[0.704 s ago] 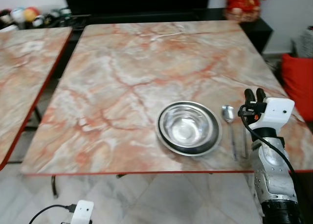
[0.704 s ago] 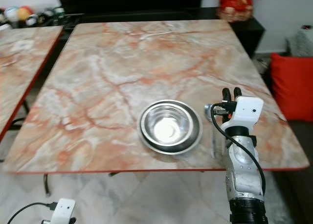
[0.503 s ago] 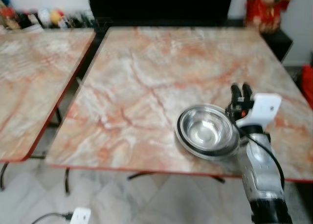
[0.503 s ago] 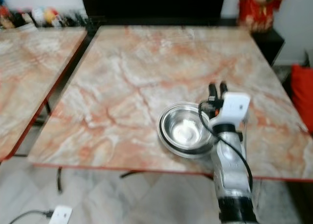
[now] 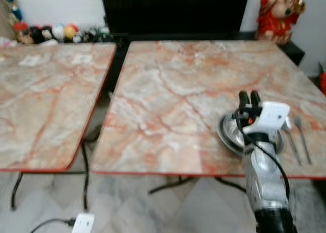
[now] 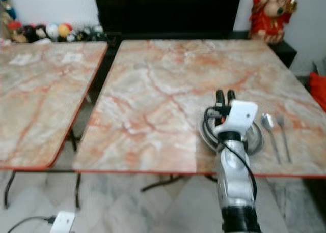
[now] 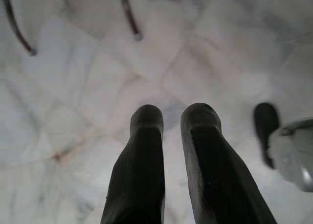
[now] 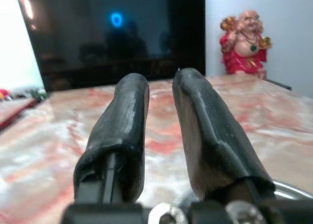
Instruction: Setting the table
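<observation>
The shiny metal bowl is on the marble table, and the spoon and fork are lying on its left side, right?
Not quite. The metal bowl does sit on the marble table, but the spoon and fork lie on its right side, not its left. The right eye view shows them past the right gripper, near the table's right edge.

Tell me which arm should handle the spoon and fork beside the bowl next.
Right, probably. The right gripper is raised over the marble table at the steel bowl, with the spoon and fork just to its right. The left gripper hangs low, pointing at the floor.
</observation>
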